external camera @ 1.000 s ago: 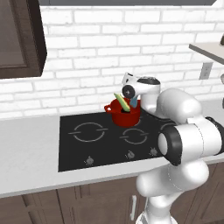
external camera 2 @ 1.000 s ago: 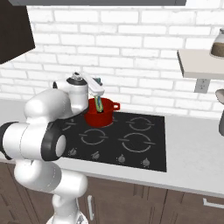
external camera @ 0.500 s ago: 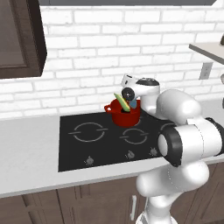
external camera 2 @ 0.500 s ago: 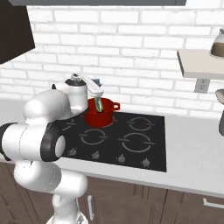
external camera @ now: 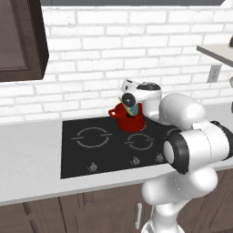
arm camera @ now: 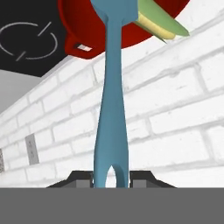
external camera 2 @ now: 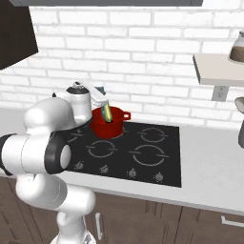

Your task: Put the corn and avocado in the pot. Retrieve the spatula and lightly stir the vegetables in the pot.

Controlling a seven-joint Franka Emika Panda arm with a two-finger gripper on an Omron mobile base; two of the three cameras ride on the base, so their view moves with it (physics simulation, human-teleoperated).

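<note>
Left base view: red pot (external camera: 129, 119) at frame centre, on the back middle burner of the black cooktop (external camera: 86, 152), with one loop handle sticking out left. Gripper (external camera: 132, 107) directly above the pot rim, mostly hidden behind the white wrist; a sliver of blue and yellow-green visible at the pot mouth beside the round dark joint. White brick wall (external camera: 91, 68) across the background, dark cabinet (external camera: 20, 41) at upper left.

Right base view: pot (external camera 2: 107, 125) left of centre, on the back middle burner of the cooktop (external camera 2: 143, 157). Corn (external camera 2: 109, 112) standing tilted in the pot, upper end leaning left towards the hand. Gripper (external camera 2: 102, 101) just above and left of the pot mouth. Shelf (external camera 2: 214, 66) at upper right carrying a jar (external camera 2: 237, 47).

Hand view (rolled, so the pot hangs at the top): gripper (arm camera: 111, 178) around the handle end of the blue spatula (arm camera: 112, 100), dark fingertips (arm camera: 81, 178) to either side at bottom centre. Spatula running straight up the frame into the pot (arm camera: 78, 26). Corn (arm camera: 159, 22) poking over the rim at upper right, just beside the spatula. Avocado not made out in any view; inside of the pot hidden
</note>
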